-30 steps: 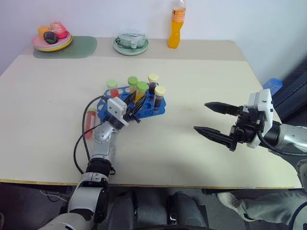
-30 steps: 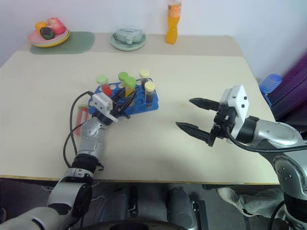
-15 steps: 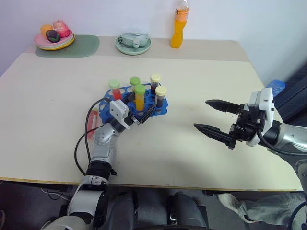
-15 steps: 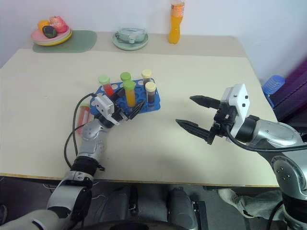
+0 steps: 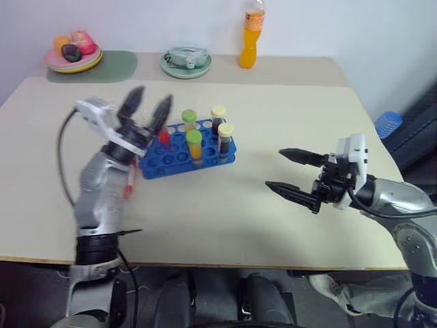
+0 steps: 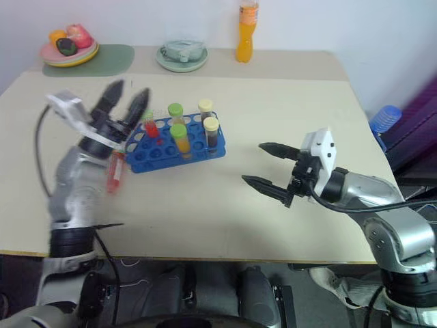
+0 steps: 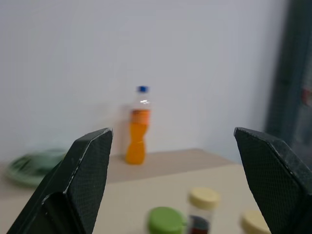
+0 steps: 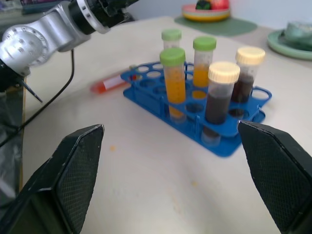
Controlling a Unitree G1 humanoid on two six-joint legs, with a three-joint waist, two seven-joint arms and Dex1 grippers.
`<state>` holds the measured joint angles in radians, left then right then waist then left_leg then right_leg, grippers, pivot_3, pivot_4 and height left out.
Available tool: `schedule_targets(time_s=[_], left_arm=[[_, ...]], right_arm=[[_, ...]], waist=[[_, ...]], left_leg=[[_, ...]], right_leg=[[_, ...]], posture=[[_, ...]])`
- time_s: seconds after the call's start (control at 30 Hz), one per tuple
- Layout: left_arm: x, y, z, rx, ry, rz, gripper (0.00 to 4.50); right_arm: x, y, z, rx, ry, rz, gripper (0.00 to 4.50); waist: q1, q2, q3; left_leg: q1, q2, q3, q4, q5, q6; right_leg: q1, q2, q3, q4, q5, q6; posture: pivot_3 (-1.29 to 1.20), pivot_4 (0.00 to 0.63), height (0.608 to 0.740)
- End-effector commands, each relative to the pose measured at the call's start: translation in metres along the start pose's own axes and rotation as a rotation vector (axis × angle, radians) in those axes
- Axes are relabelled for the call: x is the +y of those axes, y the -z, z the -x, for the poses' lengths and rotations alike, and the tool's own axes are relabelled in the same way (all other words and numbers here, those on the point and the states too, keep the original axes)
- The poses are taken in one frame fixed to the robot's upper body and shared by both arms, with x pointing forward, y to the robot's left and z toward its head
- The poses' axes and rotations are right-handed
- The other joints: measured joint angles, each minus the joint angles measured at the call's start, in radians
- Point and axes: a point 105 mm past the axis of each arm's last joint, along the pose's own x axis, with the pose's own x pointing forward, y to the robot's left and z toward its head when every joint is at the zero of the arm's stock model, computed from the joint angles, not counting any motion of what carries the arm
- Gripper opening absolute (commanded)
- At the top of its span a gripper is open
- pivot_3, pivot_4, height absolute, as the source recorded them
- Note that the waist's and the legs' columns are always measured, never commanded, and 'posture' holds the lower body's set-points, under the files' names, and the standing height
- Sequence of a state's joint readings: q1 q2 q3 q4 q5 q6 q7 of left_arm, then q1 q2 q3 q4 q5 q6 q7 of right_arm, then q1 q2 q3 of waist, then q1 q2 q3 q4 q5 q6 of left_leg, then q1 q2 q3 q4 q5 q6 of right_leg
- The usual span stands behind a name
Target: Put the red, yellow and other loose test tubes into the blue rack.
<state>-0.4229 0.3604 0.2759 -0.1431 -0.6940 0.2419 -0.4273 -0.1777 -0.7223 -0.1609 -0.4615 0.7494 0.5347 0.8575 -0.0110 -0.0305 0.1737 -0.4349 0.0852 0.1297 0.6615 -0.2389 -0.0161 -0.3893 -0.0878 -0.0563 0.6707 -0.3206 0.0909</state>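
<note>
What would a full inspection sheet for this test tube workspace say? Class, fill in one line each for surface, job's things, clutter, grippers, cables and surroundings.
Surface: beige table, bare in front.
Job's things: blue rack holds five upright capped tubes; one loose red tube lies flat on the table left of the rack.
Clutter: orange bottle, green dish and a plate of fruit on a green mat, all at the far edge.
Grippers: left gripper raised above the rack's left end, open, empty; right gripper open, empty, right of the rack.
Cables: black cable along the left arm.
Surroundings: white wall behind.
</note>
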Motion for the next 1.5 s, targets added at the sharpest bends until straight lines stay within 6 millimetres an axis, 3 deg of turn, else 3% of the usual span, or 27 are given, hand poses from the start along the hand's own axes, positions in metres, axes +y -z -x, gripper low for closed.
schedule_targets(time_s=[0.03, 0.13, 0.27, 0.37, 0.53, 0.73, 0.9, 1.23, 1.5], left_arm=[[0.024, -0.002, 0.022, 0.230, -0.235, 0.043, 4.07], [0.042, -0.013, 0.048, 0.360, -0.417, 0.063, 4.07], [0.050, -0.027, 0.071, 0.467, -0.516, 0.172, 4.07], [0.057, -0.018, 0.092, 0.678, -0.626, 0.199, 4.07], [0.057, -0.003, 0.108, 0.877, -0.753, 0.281, 4.07], [0.065, 0.009, 0.104, 0.961, -0.819, 0.267, 4.07], [0.066, 0.016, 0.088, 1.026, -0.787, 0.262, 4.07], [0.072, 0.040, 0.054, 1.155, -0.767, 0.301, 4.07], [0.071, 0.060, 0.053, 1.325, -0.718, 0.268, 4.07]], right_arm=[[0.000, -0.002, -0.006, -0.038, -0.037, 0.030, 4.50], [-0.003, 0.005, -0.015, -0.045, -0.065, 0.032, 4.50], [-0.004, 0.008, -0.026, -0.060, -0.126, 0.015, 4.50], [-0.006, 0.014, -0.031, -0.058, -0.161, 0.009, 4.50], [-0.008, 0.010, -0.042, -0.092, -0.195, 0.013, 4.50], [-0.011, 0.011, -0.047, -0.094, -0.216, 0.022, 4.50], [-0.009, 0.007, -0.047, -0.106, -0.229, 0.040, 4.50], [0.015, -0.001, -0.032, -0.096, -0.310, 0.141, 4.50], [0.013, -0.007, -0.028, -0.087, -0.282, 0.172, 4.50]], waist=[[-0.005, -0.001, 0.000], [-0.007, 0.000, 0.001], [-0.003, -0.001, 0.001], [-0.003, -0.001, 0.001], [-0.001, 0.000, 0.001], [0.000, 0.000, 0.001], [0.000, 0.000, 0.001], [0.002, 0.000, 0.001], [0.005, -0.001, 0.001]], left_leg=[[0.000, 0.000, 0.000, 0.000, 0.000, 0.000], [0.000, 0.000, -0.001, 0.000, 0.000, 0.000], [0.000, 0.000, -0.001, 0.000, 0.001, -0.002], [0.000, 0.000, -0.001, 0.000, 0.001, -0.003], [0.001, 0.000, -0.001, -0.001, 0.002, -0.003], [0.001, -0.002, 0.000, -0.001, 0.002, -0.003], [0.001, -0.002, 0.001, -0.001, 0.002, -0.004], [0.001, -0.003, 0.002, -0.001, 0.002, -0.004], [0.000, -0.003, 0.003, -0.001, 0.002, -0.004]], right_leg=[[0.000, 0.000, 0.000, 0.000, 0.000, 0.000], [0.000, 0.000, 0.000, 0.001, 0.000, 0.000], [0.000, 0.000, 0.000, 0.001, 0.000, 0.000], [0.000, -0.001, 0.001, 0.001, 0.000, 0.000], [-0.001, -0.004, 0.001, 0.001, 0.000, 0.000], [-0.001, -0.003, 0.000, 0.001, 0.000, 0.000], [-0.001, -0.002, 0.001, 0.001, 0.000, 0.000], [-0.001, -0.001, 0.001, 0.001, 0.000, 0.000], [-0.001, -0.001, 0.000, 0.000, 0.000, 0.000]], posture=[[0.00, 0.150, 0.740], [0.00, 0.150, 0.740], [0.00, 0.150, 0.740], [0.00, 0.150, 0.740], [0.00, 0.150, 0.740], [0.00, 0.150, 0.740], [0.00, 0.150, 0.740], [0.00, 0.150, 0.740], [0.00, 0.150, 0.740]])
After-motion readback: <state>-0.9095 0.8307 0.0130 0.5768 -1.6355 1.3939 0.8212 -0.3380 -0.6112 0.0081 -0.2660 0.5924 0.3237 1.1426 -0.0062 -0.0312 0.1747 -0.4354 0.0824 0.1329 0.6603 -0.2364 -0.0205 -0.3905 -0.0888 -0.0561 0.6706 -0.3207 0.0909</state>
